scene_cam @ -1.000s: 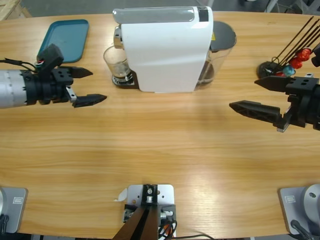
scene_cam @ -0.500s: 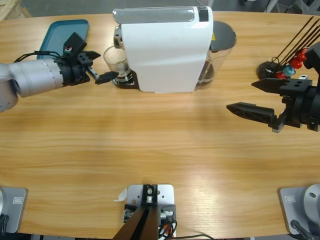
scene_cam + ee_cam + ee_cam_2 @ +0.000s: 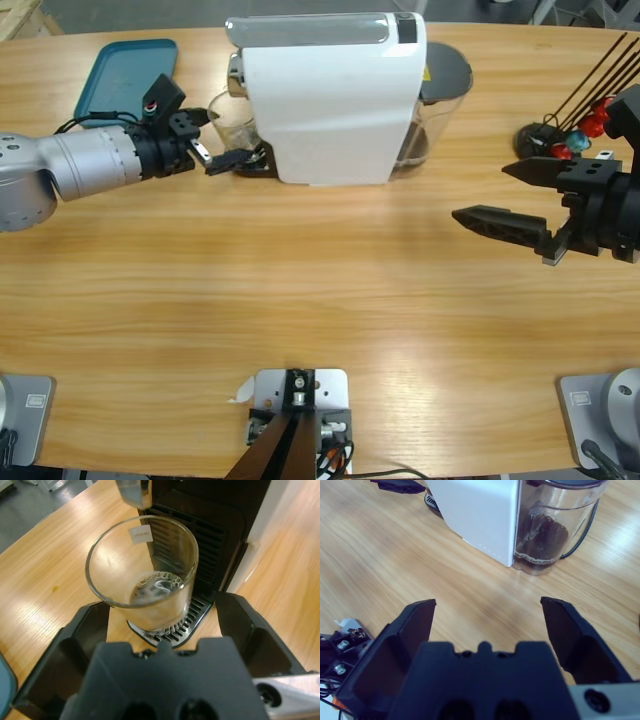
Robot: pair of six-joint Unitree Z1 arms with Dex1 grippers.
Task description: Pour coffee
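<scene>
A clear glass (image 3: 142, 575) stands on the drip tray (image 3: 170, 630) of the white coffee machine (image 3: 330, 100), under its spout. A shallow layer of dark coffee (image 3: 157, 587) lies in its bottom. My left gripper (image 3: 162, 625) is open, with one black jaw on each side of the glass's base and a gap to the glass on both sides. In the high view the left gripper (image 3: 225, 138) reaches in from the left to the glass (image 3: 228, 115). My right gripper (image 3: 482, 192) hangs open and empty over the table's right side, far from the machine; the right wrist view also shows this gripper (image 3: 487, 615) open.
A teal tray (image 3: 125, 75) lies at the back left. The machine's clear water tank (image 3: 440, 110) sits on its right side. A black stand with coloured capsules (image 3: 575, 130) is at the far right. Bare wooden table (image 3: 320, 290) fills the front.
My left arm has swung from the open table towards the machine and brought its open jaws round the glass. The right gripper has hardly moved.
</scene>
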